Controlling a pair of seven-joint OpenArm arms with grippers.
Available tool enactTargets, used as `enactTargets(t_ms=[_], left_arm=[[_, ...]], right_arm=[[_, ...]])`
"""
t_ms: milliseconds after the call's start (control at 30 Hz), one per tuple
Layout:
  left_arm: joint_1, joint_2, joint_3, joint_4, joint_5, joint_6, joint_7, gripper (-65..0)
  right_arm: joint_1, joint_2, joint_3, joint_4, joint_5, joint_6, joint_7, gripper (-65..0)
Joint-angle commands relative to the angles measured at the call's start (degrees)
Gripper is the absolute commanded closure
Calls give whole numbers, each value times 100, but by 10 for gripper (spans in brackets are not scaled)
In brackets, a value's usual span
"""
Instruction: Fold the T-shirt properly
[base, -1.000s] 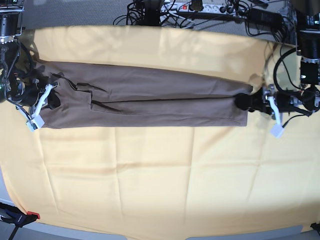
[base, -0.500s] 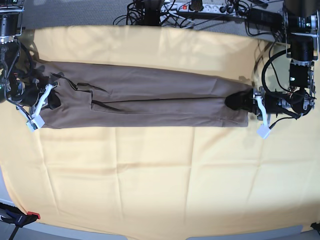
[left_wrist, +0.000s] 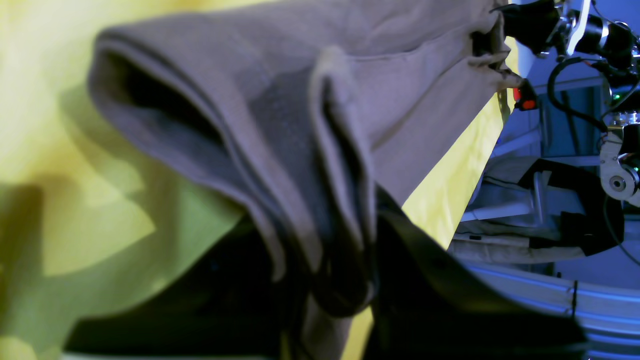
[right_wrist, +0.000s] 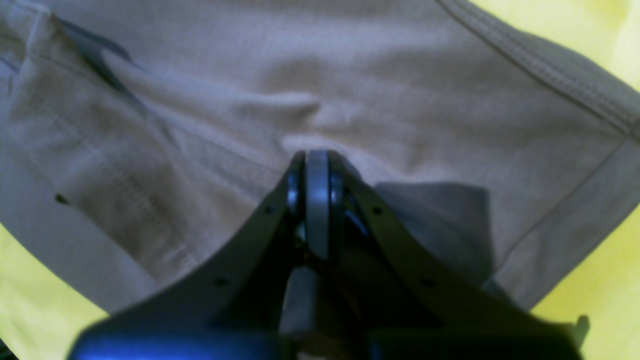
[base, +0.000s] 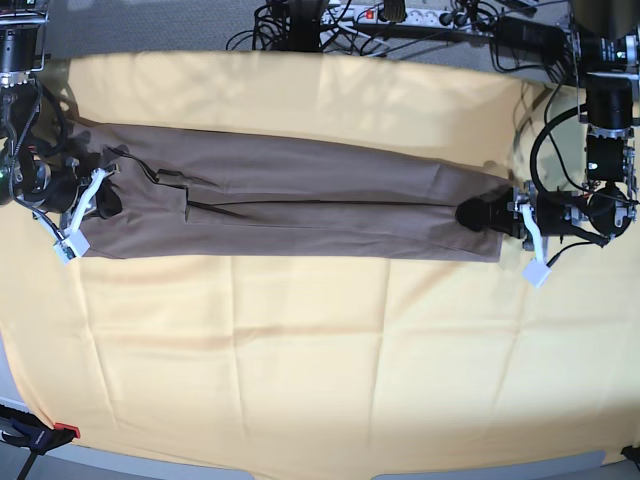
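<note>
We see the taupe, soft-knit short-sleeved T-shirt (base: 300, 205), folded into a long narrow band, lying across the upper half of the pale-yellow cloth (base: 320, 370). At 3 o'clock the left gripper (base: 478, 214) pinches bunched layers of its end. At 9 o'clock the right gripper (base: 100, 203) is clamped on the other end. We judge the crosswise fold is next: lift both ends evenly, keeping the limp fabric taut.

Left hand (base: 480, 214) and right hand (base: 108, 203) both clamped tight.
</note>
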Motion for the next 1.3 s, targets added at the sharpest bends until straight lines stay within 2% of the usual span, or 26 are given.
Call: enactTargets(t_ms=[0,300,733,1033,1133,1267], left_arm=[[-192,-42,-55,76,-141,-2,-20,0],[-282,629,-55,173,-141,61,-20,0],[-282,1779,-52,1132,-141,44,-20,0],[-278,2730,-52,1084,-141,-256,-20,0],[-264,2999,-52,1084,-141,-468,-20,0],[-214,3252,-52,1084,83,-503,-20,0]], right_arm=[[46,83,4,28,-48,-7,-59,0],[46,81,4,28,-70,-9,-22,0],[46,81,4,28,-68,-9,-20,0],[46,81,4,28,-63,-9,-17,0],[46,81,4,28,-63,-7,-17,0],[46,81,4,28,-50,-7,-20,0]])
